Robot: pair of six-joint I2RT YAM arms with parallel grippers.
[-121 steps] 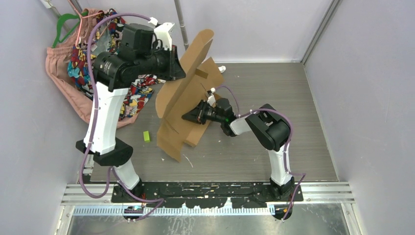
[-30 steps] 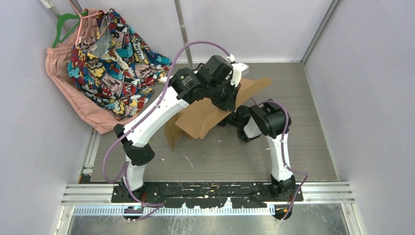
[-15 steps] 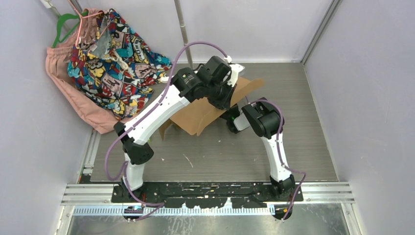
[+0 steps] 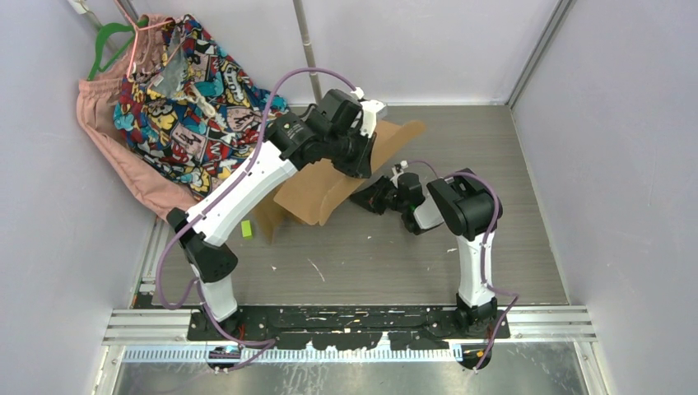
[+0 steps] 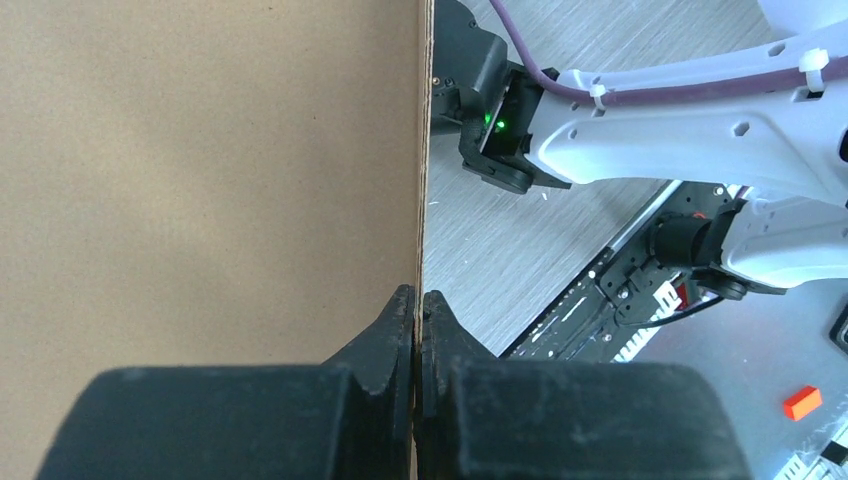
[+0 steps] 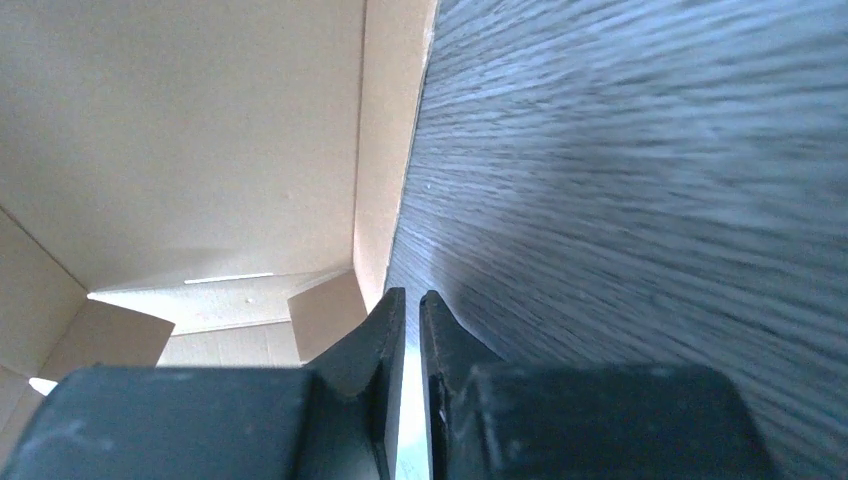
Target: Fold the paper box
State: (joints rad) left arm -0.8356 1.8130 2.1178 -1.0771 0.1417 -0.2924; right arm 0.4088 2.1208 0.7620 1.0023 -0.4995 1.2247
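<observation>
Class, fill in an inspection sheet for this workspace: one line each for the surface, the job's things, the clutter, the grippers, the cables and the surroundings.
Surface: grey wood-grain table, small pale specks.
Job's things: paper box, brown cardboard, partly folded, held up on the table.
Clutter: small green block; colourful cloth over a pink garment at the far left.
Grippers: left gripper shut on the box's edge; right gripper nearly shut, nothing between the fingers.
Cables: purple cables loop along both arms.
Surroundings: plain lilac walls; green hanger.

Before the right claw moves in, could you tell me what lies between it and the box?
Only bare table, per the right wrist view, between claw and box.
</observation>
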